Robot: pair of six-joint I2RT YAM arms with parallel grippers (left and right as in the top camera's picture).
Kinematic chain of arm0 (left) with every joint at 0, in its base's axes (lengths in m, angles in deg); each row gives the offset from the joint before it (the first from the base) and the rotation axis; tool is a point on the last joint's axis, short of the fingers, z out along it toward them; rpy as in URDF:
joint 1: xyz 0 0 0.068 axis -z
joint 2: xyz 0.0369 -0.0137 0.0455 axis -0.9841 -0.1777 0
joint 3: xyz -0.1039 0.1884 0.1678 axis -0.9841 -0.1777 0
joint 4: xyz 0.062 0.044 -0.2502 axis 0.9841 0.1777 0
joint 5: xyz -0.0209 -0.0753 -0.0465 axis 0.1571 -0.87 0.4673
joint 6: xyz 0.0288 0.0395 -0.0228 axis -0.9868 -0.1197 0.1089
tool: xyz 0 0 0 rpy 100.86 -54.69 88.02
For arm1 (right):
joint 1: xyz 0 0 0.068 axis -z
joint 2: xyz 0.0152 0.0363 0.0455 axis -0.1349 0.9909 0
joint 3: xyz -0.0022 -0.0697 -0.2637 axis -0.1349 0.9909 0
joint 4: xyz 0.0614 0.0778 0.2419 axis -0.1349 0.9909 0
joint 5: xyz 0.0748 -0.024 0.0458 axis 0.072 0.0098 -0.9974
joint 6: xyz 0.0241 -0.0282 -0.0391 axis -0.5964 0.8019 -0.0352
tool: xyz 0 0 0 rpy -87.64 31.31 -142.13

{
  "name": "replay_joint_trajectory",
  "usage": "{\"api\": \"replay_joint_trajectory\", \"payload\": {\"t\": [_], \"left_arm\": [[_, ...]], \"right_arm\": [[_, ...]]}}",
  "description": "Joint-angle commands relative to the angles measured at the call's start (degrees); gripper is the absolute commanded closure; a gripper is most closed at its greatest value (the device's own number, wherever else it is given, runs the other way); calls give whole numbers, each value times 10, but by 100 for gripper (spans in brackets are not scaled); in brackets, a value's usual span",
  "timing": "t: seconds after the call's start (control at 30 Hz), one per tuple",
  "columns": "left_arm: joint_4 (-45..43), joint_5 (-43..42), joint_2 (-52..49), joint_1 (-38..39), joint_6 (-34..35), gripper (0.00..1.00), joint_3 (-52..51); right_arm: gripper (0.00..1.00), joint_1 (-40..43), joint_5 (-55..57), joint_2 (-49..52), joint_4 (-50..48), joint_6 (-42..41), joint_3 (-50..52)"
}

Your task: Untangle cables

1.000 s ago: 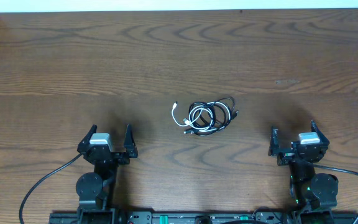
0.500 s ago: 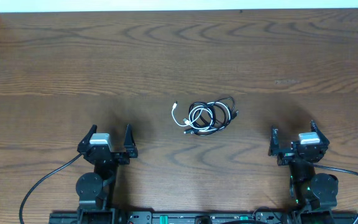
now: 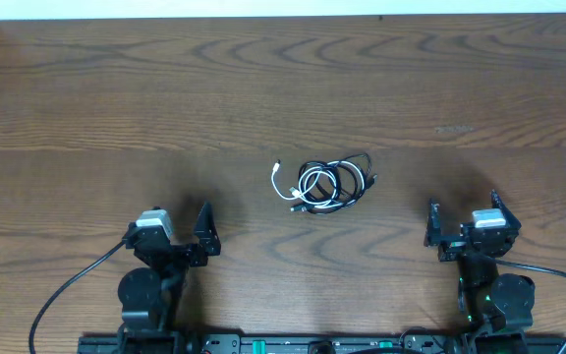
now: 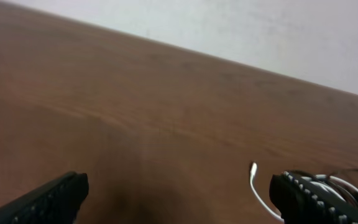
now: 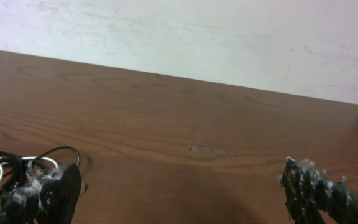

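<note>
A small tangle of cables (image 3: pixel 327 183) lies on the wooden table near the middle: a white cord with its plug end (image 3: pixel 277 169) sticking out left, wound with black cords. It shows at the lower right of the left wrist view (image 4: pixel 334 186) and at the lower left of the right wrist view (image 5: pixel 17 163). My left gripper (image 3: pixel 171 234) is open and empty, below and left of the tangle. My right gripper (image 3: pixel 463 214) is open and empty, below and right of it.
The wooden table (image 3: pixel 283 88) reaches back to a pale wall (image 5: pixel 197 37). Thick black arm cables (image 3: pixel 67 290) run along the front edge by both arm bases.
My left gripper has rolled slightly. The right arm and the cables have not moved.
</note>
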Motion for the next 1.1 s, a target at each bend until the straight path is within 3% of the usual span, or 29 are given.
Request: {"api": "replay_joint_trajectory", "payload": {"t": [0.0, 0.33, 0.67, 0.83, 1.07], "left_arm": [[21, -10, -39, -3, 12, 2, 58], [59, -32, -227, -2, 11, 2, 177], [203, -33, -400, -2, -18, 2, 307], [298, -33, -435, -2, -21, 2, 380], [306, -33, -431, -2, -21, 2, 391]], "right_arm": [[1, 4, -1, -5, 2, 6, 0], [1, 4, -3, -5, 2, 6, 0], [1, 4, -8, -5, 0, -16, 0], [1, 4, -8, 2, 45, -59, -23], [1, 4, 3, 62, 130, -59, -104]]}}
